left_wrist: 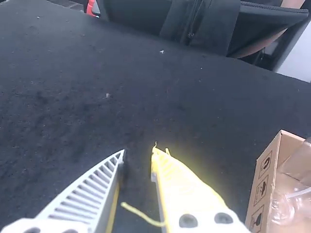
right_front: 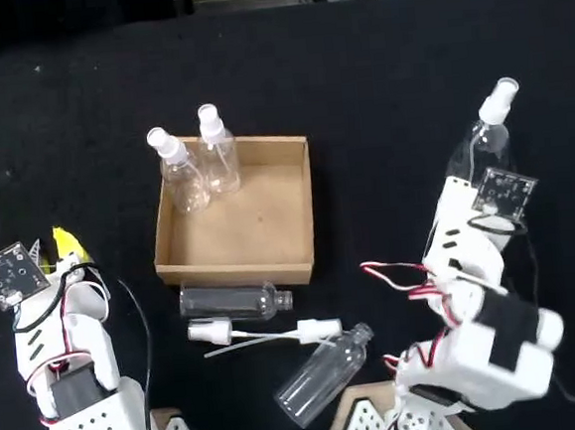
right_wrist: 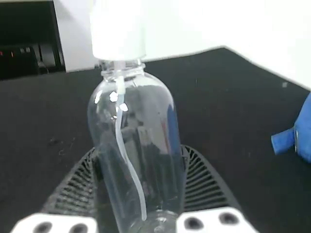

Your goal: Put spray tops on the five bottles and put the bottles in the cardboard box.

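Plastic, clear and thin-walled, is what the right gripper (right_wrist: pixel 138 162) has in hand. Its jaws are closed around the lower body of the held bottle (right_wrist: pixel 131 121), which is upright and already wears a white spray top (right_wrist: pixel 118 29), with the dip tube (right_wrist: pixel 127 165) curling down inside.

The cardboard box (right_front: pixel 272 273) lies well off to this gripper's left, between the two arms. An empty bottle like this is probably very light, smooth and a bit slippery, and its wall may dent under a hard squeeze. The broad round body looks like the best place to hold it. The neck and top are poorer choices, since the top may only be loosely seated.

The left gripper (left_wrist: pixel 137 151) has its fingers a little apart with nothing between them, over the bare black table (right_front: pixel 357 90). The box's corner is near it, ahead and to its right. Two capped bottles (right_front: pixel 194 168) stand in the box's far corner, on the side nearer this gripper.

Between the grippers, on the near side of the box, one open bottle (right_front: pixel 229 299) lies just beside the box wall. A second open bottle (right_front: pixel 325 374) lies closer to the arm bases. Both would likely roll if nudged, so gripping across the body seems wise. Two loose spray tops (right_front: pixel 212 330) lie between them. Their tubes look thin and bendy, so the hard head is the part to pinch.
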Robot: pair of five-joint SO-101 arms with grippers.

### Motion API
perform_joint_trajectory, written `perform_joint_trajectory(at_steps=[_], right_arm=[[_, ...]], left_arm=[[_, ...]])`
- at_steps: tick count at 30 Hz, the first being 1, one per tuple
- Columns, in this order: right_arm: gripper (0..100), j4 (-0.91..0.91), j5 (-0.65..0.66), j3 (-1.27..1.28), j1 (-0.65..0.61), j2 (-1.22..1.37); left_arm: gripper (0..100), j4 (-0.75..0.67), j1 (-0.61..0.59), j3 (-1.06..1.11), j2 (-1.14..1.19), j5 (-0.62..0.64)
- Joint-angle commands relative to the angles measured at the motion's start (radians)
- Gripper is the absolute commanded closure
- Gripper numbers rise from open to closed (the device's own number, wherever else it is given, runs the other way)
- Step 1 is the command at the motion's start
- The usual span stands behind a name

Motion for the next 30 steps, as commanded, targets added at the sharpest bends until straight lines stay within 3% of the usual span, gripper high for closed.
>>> perform_joint_trajectory(at_steps=[1,6,30], right_arm=[[97.0,-0.081,-0.015,-0.108,0.041,0.073],[97.0,-0.075,-0.138,-0.239,0.1,0.213],[96.6,-0.083,-0.135,-0.68,0.106,0.613]], left_arm=[[92,0.002,0.012,0.025,-0.009,0.002],[92,0.003,0.012,0.025,-0.009,0.002],[92,0.003,0.008,0.025,-0.008,0.002]])
